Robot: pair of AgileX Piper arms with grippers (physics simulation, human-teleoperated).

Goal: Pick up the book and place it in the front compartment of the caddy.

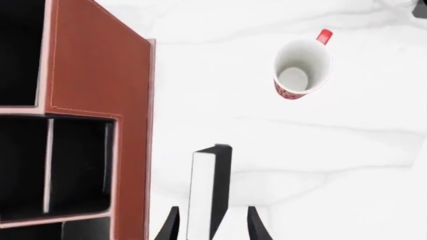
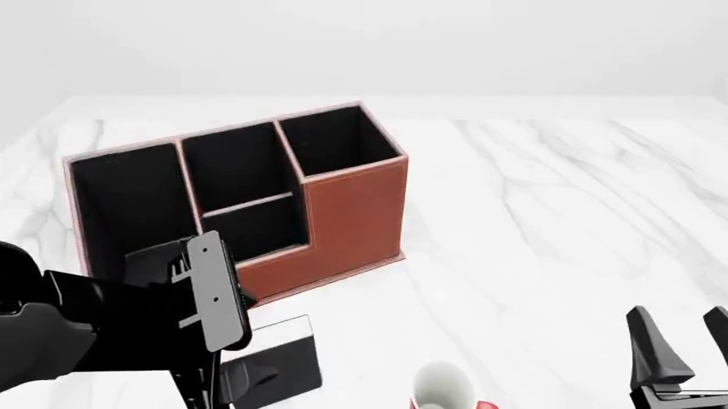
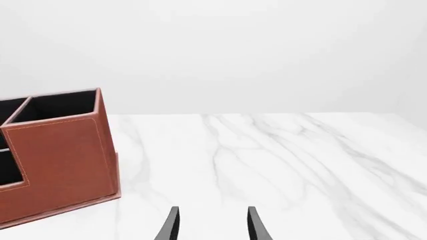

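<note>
Standing on the white marble table (image 2: 546, 221), the red-brown leather-look caddy (image 2: 353, 213) w/ black lining sits left of centre; the table's right half is bare marble, w/ lots of room to move. A white-and-red mug (image 2: 442, 388) stands near the front edge, just right of the book. The thin black rectangular book (image 2: 279, 362) w/ a white band along one edge is near-side of the caddy, close to its low front wall but apart from it. In the left wrist view the book (image 1: 208, 187) runs between the fingers of the left hand (image 1: 213, 227), jaws partly open either side; can't tell if they touch it. Front compartment (image 2: 256, 226), the small low-walled pocket, is just beyond the book. Right hand (image 2: 683, 345) hangs at near right, jaws apart, holding nothing, well away from caddy.
</note>
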